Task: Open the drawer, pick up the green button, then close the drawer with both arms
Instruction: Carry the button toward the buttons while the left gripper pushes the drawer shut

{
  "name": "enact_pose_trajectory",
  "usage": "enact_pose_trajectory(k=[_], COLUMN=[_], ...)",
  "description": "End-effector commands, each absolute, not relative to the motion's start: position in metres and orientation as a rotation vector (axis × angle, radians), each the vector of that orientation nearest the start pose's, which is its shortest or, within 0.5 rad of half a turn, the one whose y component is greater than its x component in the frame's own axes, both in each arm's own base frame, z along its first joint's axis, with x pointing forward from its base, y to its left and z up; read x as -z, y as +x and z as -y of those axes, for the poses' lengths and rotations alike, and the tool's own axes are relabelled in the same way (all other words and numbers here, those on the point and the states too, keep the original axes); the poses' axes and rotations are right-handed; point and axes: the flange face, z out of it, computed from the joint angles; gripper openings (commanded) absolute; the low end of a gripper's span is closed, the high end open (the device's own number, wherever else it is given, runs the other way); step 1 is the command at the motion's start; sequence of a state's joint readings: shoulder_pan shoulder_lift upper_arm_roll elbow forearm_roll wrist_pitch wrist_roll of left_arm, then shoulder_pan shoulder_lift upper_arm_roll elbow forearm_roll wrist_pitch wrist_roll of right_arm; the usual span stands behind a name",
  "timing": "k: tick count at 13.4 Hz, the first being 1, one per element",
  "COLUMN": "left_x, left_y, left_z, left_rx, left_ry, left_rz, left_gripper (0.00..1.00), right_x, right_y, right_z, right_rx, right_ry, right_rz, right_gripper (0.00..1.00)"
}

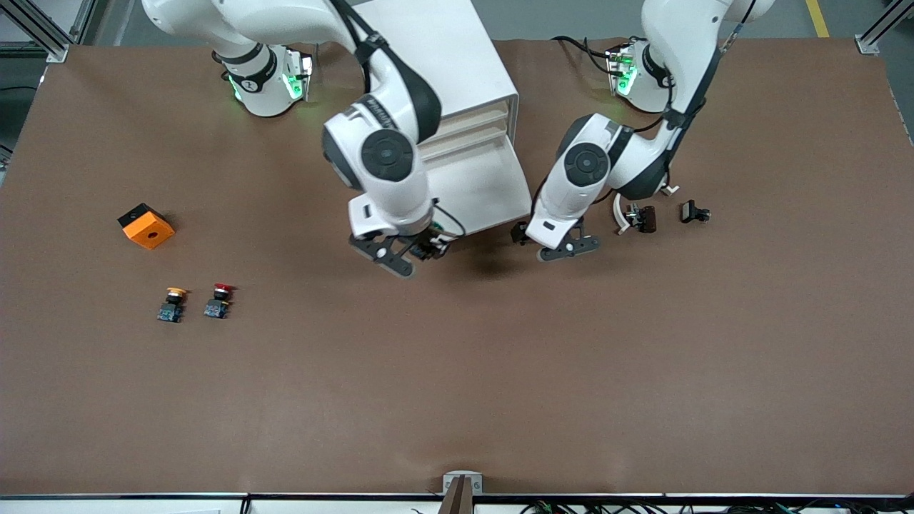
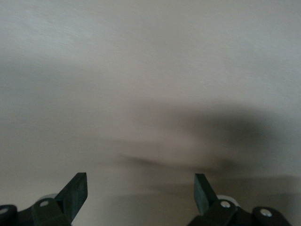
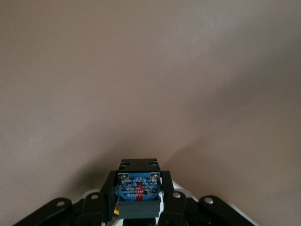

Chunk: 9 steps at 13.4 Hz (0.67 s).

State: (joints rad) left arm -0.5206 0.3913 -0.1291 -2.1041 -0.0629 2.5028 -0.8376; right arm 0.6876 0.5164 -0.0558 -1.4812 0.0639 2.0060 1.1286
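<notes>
1. Nearest the front camera, toward the right arm's end of the table (image 1: 457, 400), stand an orange-capped button (image 1: 172, 304) and a red-capped button (image 1: 218, 300), side by side on dark bodies.
2. Farther in, nearer that same end's edge, lies an orange block (image 1: 146, 225) with a round hole in its top face.
3. The right gripper (image 1: 418, 251) hangs over the bare table just in front of the open drawer (image 1: 478, 187); its fingers are clamped on the button (image 3: 138, 188).
4. In the right wrist view the button shows a black body and a blue face with fine white print and a red mark, too small to read; its cap is hidden.
5. The left gripper (image 1: 553, 243) hangs low over the table by the drawer's front corner, fingers (image 2: 75, 194) spread wide with nothing between them.
6. The drawer is a shallow white tray, pulled out of the white cabinet (image 1: 457, 64); the right arm covers part of it.
7. Small dark parts (image 1: 643, 217) lie toward the left arm's end, hard to identify.
</notes>
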Motion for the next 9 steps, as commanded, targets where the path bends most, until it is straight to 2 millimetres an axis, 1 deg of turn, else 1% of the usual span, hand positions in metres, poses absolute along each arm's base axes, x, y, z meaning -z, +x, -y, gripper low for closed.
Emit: enact_pose_trajectory(k=[1, 3, 5, 6, 7, 9], left_x=[-0.237, -0.223, -0.221, -0.22, -0.225, -0.242], left_y=[0.467, 0.456, 0.449, 0.438, 0.433, 0.419], left_z=[0.382, 0.393, 0.397, 0.407, 0.412, 0.419], left_rx=[-0.052, -0.089, -0.117, -0.167, -0.21, -0.33], left_ry=[-3.212, -3.202, -3.192, -3.182, -3.172, -3.14], left_rz=[0.365, 0.33, 0.346, 0.343, 0.385, 0.41], left_gripper=[1.0, 1.0, 1.0, 1.0, 1.0, 1.0], right_x=[-0.387, -0.375, -0.365, -0.361, -0.358, -0.352], right_y=[0.582, 0.598, 0.608, 0.616, 0.628, 0.644], right_z=[-0.375, -0.34, -0.307, -0.289, -0.264, -0.221], right_rx=[-0.05, -0.064, -0.084, -0.077, -0.067, -0.058], right_ry=[-3.043, -3.082, -3.106, -3.115, -3.115, -3.145], right_rz=[-0.62, -0.51, -0.434, -0.411, -0.41, -0.339], right_gripper=[0.0, 0.0, 0.0, 0.0, 0.0, 0.0])
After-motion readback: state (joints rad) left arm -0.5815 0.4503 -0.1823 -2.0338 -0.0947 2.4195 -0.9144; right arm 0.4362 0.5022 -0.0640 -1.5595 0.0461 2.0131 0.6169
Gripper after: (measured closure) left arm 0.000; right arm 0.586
